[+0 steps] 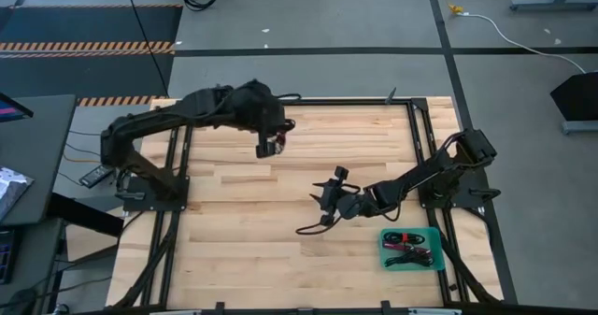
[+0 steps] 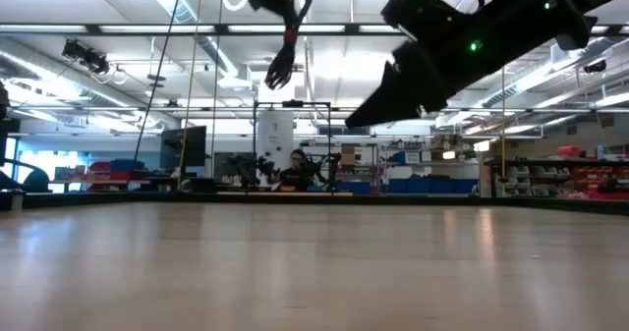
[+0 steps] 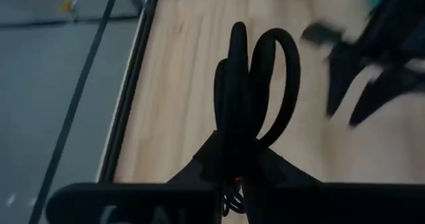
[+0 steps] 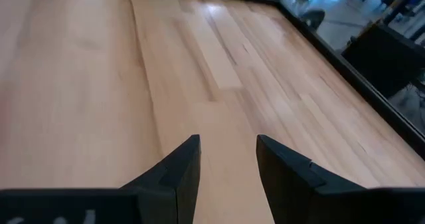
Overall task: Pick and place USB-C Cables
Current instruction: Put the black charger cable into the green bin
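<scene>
One thin black coiled USB-C cable (image 3: 255,94) hangs pinched in my left gripper (image 1: 271,148), raised over the far middle of the pale wooden table (image 1: 234,221); I judge it light and floppy, best held at its bundled waist, as now. Other small black-and-red cable bundles (image 1: 409,248) lie in the teal plastic tray (image 1: 385,262), probably three or four. My right gripper (image 4: 227,159) reaches mid-table, jaws apart and empty.

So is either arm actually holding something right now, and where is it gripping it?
The left end effector pinches a thin black coiled USB-C cable at the bottom of its loops. The right end effector is open and empty.
</scene>
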